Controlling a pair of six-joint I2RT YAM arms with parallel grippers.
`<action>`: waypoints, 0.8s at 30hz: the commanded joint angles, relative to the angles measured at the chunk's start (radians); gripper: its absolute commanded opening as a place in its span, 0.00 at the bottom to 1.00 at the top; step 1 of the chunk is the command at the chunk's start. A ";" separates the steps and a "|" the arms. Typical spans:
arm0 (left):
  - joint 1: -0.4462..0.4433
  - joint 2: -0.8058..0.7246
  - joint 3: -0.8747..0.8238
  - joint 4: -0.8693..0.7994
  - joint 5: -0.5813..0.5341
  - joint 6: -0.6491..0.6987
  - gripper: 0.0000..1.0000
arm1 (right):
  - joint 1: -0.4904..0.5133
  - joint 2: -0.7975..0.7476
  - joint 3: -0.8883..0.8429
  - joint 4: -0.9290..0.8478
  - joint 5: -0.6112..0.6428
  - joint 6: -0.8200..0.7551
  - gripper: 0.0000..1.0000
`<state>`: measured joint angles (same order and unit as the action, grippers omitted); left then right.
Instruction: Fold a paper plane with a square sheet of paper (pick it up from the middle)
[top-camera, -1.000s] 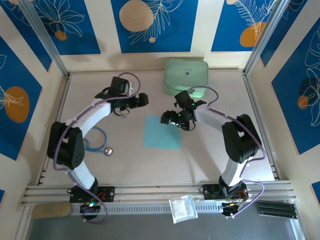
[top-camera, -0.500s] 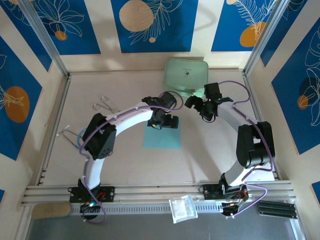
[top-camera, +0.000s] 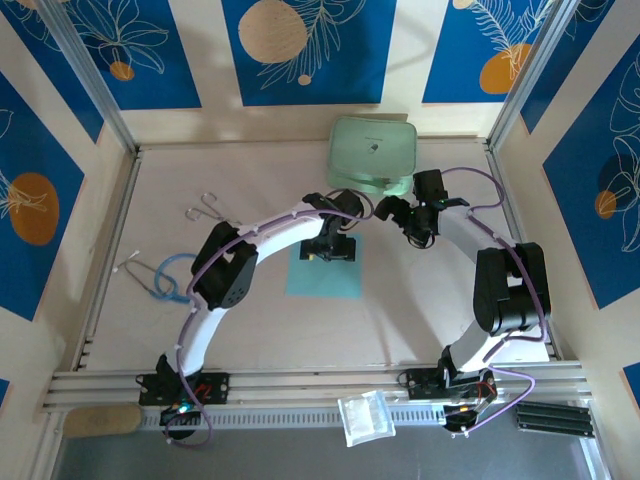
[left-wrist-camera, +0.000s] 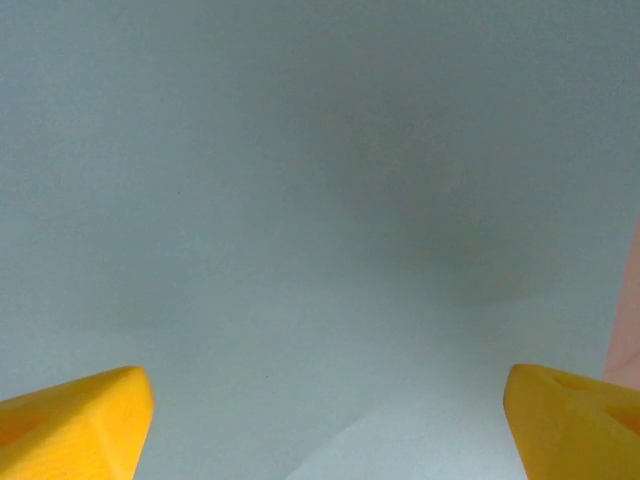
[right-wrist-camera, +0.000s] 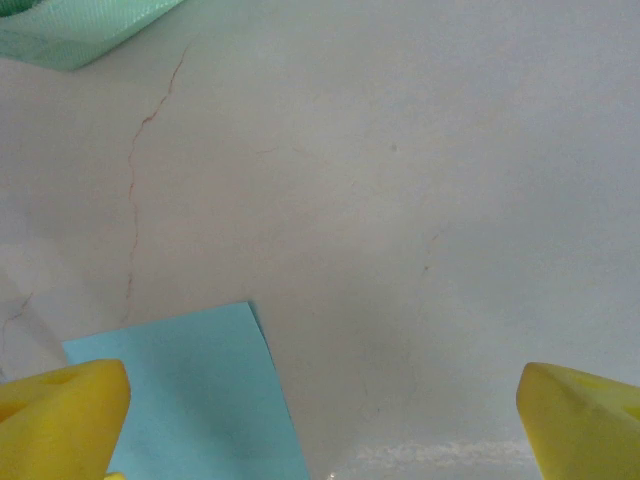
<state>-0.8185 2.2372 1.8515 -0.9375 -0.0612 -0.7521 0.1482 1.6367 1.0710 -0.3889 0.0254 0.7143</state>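
Where the square sheet of paper (top-camera: 325, 275) lies flat at frame centre on the worktop (top-camera: 250, 320), the left claw (left-wrist-camera: 322, 425) is held spread over its upper part; the right claw (right-wrist-camera: 320, 420), likewise spread, near its upper-right corner. Risk: sheet skidded or crumpled if pinched off-middle.

sky-blue square sheet of paper (top-camera: 325, 280), mint-green case (top-camera: 373, 150), yellow fingertips (left-wrist-camera: 75, 425)
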 joint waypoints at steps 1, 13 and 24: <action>0.005 0.028 0.041 -0.067 -0.006 -0.035 0.89 | -0.006 0.017 -0.009 -0.008 -0.024 -0.014 1.00; 0.001 0.121 0.096 -0.121 -0.005 -0.030 0.83 | -0.012 0.018 -0.025 -0.011 -0.011 -0.018 1.00; 0.001 0.157 0.090 -0.128 0.007 -0.014 0.77 | -0.013 0.023 -0.019 -0.021 -0.004 -0.015 1.00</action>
<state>-0.8185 2.3337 1.9427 -1.0214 -0.0639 -0.7769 0.1417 1.6478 1.0580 -0.3893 0.0231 0.7101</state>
